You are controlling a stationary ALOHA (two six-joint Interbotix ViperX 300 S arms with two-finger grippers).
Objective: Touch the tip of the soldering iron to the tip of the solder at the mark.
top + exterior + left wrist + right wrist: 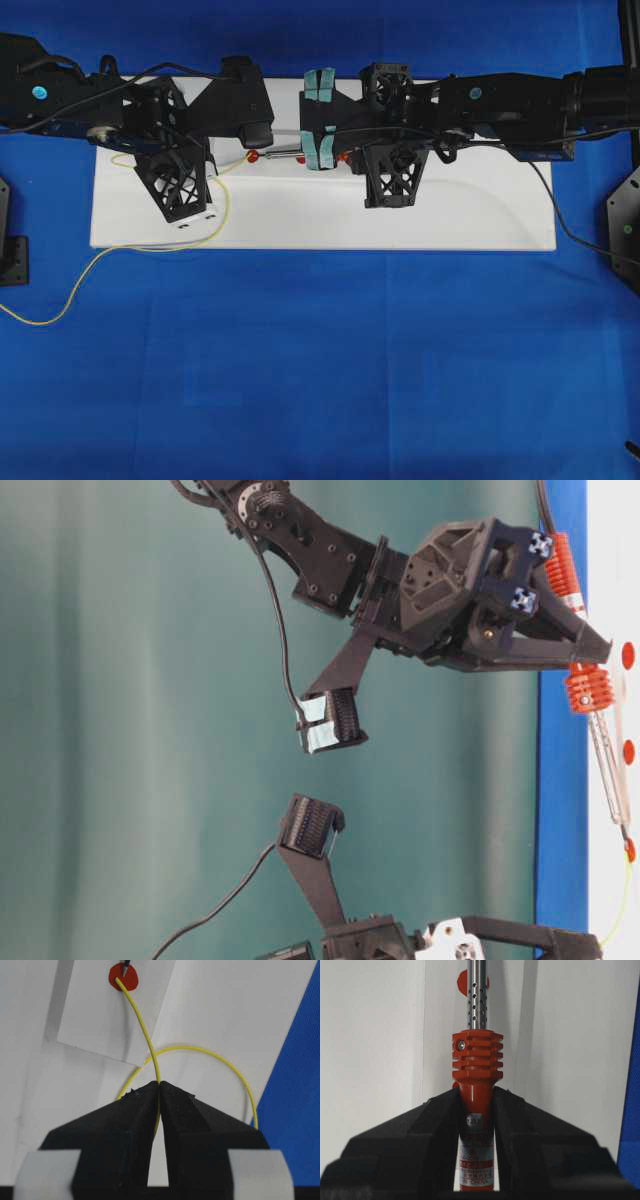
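Observation:
My left gripper [159, 1084] is shut on the solder [145, 1035], a thin yellow wire. The wire runs forward from the jaws, and its tip rests on the red mark [131, 982]. Behind the jaws it curls in a loop [225, 1067]. The dark point of the soldering iron [127, 965] comes down onto the same mark, right beside the wire's tip. My right gripper [476, 1094] is shut on the iron's red-orange handle [477, 1060], with the perforated silver shaft [476, 995] pointing away. From overhead the iron [290, 153] lies across the white board [450, 215] toward the mark [252, 157].
Two more red dots [300, 160] [343, 158] sit on the board to the right of the mark. The solder trails off the board's front edge onto the blue cloth [60, 310]. A black cord [560, 220] runs off to the right.

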